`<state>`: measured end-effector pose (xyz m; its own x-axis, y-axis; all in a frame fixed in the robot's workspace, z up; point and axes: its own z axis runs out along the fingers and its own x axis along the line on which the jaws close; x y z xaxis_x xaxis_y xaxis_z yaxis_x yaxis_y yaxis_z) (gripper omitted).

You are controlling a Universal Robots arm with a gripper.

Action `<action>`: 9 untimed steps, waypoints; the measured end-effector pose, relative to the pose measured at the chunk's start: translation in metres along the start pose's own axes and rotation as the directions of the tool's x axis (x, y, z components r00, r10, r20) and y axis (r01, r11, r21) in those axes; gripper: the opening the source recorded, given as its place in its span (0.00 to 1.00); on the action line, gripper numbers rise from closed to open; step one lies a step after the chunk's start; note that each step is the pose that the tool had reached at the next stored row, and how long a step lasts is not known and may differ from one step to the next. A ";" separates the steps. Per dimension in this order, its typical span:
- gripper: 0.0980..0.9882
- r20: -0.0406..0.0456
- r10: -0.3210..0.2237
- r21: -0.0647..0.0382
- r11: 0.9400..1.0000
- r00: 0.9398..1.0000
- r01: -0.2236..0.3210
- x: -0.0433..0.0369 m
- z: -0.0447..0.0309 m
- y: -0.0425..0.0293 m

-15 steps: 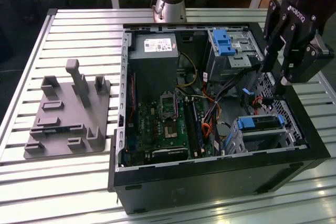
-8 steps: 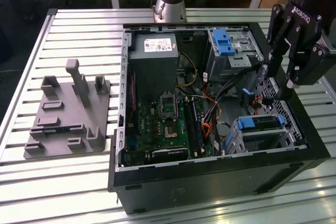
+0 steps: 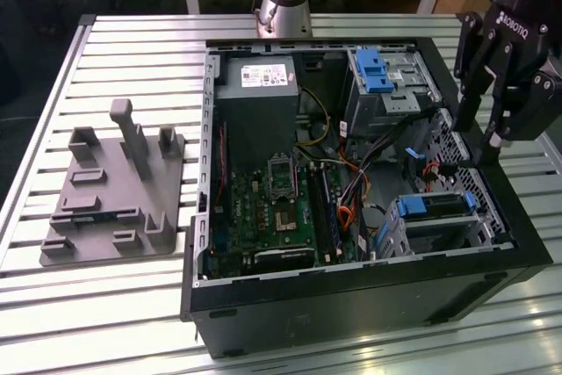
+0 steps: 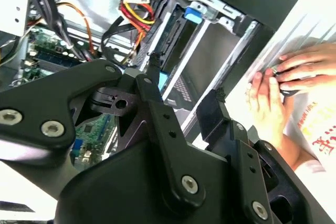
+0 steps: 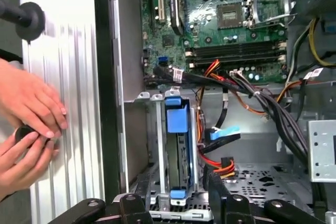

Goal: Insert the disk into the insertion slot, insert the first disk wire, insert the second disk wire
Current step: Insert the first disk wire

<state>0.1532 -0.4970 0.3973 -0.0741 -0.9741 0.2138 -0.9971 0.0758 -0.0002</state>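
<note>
The disk (image 3: 436, 209), silver-grey in a bright blue carrier, sits inside the insertion slot (image 3: 392, 236), a perforated silver cage at the near corner of the open computer case on the exterior view's right. Both wrist views show the disk (image 5: 176, 124) (image 4: 181, 35) seated in the cage (image 5: 158, 145). A loose blue-tipped wire (image 5: 223, 134) (image 3: 413, 157) and a red, yellow and black wire plug (image 5: 223, 167) (image 4: 134, 4) hang beside the cage, unplugged. My gripper (image 3: 474, 142) (image 4: 186, 77) (image 5: 173, 190) hovers above that corner, open and holding nothing.
A person's hands (image 5: 29, 119) (image 4: 281, 80) rest on the slatted table just outside the case wall next to the cage. A taller silver bay with a blue latch (image 3: 378, 72) stands at the back. The motherboard (image 3: 281, 208) and a grey fixture (image 3: 114, 191) lie toward the exterior view's left.
</note>
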 end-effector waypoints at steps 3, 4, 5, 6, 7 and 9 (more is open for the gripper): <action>0.52 -0.033 0.005 0.001 1.000 0.999 -0.005 -0.0009 0.0006 -0.0012; 0.52 -0.037 0.010 0.001 1.000 0.999 -0.010 -0.0011 0.0012 -0.0012; 0.52 -0.040 0.018 -0.001 1.000 0.999 -0.018 -0.0013 0.0019 -0.0013; 0.52 -0.041 0.031 -0.004 1.000 0.999 -0.031 -0.0016 0.0030 -0.0013; 0.52 -0.041 0.048 -0.008 0.999 0.998 -0.048 -0.0019 0.0045 -0.0014; 0.52 -0.042 0.078 -0.015 0.997 0.996 -0.078 -0.0029 0.0080 -0.0016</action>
<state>0.1549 -0.4960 0.3889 -0.1507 -0.9555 0.2536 -0.9879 0.1551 -0.0027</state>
